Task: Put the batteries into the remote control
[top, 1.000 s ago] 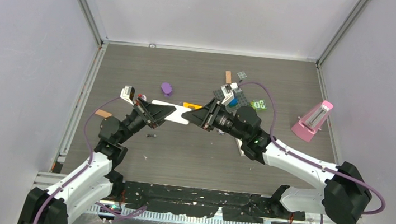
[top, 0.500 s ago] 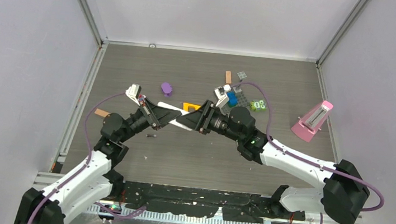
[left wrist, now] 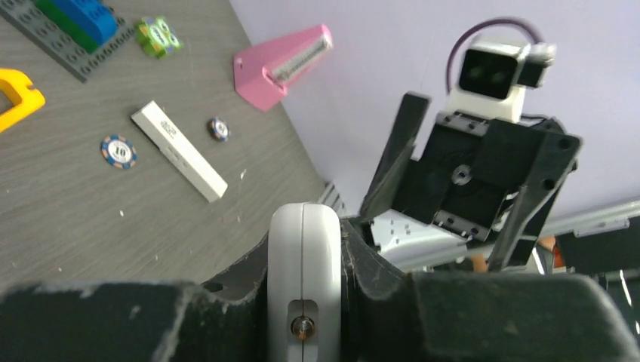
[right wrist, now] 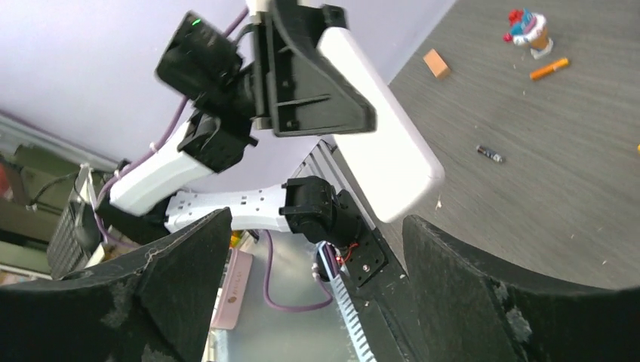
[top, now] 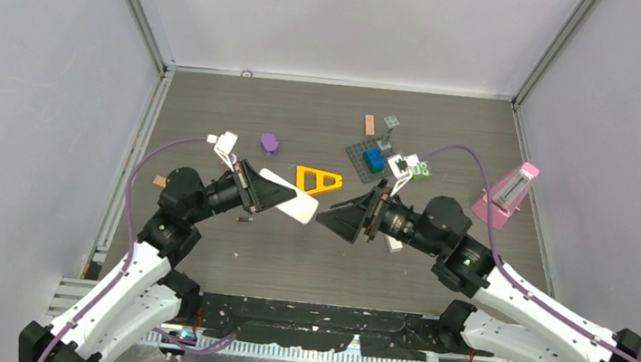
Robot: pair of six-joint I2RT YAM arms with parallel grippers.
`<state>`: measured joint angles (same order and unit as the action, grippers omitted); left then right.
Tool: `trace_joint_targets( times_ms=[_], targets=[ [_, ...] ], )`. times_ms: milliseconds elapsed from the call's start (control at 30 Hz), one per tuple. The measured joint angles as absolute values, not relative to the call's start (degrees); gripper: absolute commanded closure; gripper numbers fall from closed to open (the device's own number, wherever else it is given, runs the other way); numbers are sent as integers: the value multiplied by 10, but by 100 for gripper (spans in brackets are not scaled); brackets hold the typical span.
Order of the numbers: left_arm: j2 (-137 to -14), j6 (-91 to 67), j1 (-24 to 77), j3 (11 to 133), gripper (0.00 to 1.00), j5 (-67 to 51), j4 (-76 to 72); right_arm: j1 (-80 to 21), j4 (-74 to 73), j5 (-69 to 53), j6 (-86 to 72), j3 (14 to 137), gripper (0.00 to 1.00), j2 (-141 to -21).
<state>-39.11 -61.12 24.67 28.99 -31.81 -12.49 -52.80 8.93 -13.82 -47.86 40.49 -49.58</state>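
My left gripper (top: 272, 192) is shut on the white remote control (top: 289, 199), held above the table with its free end pointing right. In the left wrist view the remote control (left wrist: 304, 264) stands edge-on, clamped between the jaws of the left gripper (left wrist: 304, 249). My right gripper (top: 330, 220) is open just right of the remote's tip and does not touch it. In the right wrist view the right gripper (right wrist: 313, 226) has nothing between its spread fingers, and the remote control (right wrist: 385, 143) hangs beyond them. One small dark battery (top: 245, 220) lies on the table below the remote; the same battery (right wrist: 490, 154) shows in the right wrist view.
A yellow triangle (top: 317, 181) lies behind the two grippers. Further back are a purple piece (top: 270, 143) and a grey baseplate (top: 359, 150) with a blue brick. A pink metronome (top: 507, 195) stands at the right. A white bar (left wrist: 179, 150) and poker chips (left wrist: 119, 151) lie under the right arm.
The right gripper has opened, let go of the remote and drawn back to the right. The left gripper has kept hold of the remote and shifted slightly toward the arms' bases.
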Motion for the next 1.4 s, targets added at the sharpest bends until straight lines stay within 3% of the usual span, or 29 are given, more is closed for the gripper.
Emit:
trace_joint_targets(
  times_ms=[200,500,867,1400],
  targets=[
    [-425,-566,246,347,100,-434,-90,-528,25,-176,-385,407,15,-436],
    [-456,-434,246,433,100,-595,8,-528,-103,-241,-223,471,20,-470],
    [-446,-414,246,432,100,-623,30,-543,-140,-319,-140,543,22,-548],
    [-425,-415,244,430,100,-677,-14,-606,-108,-294,-141,580,49,-643]
  ],
)
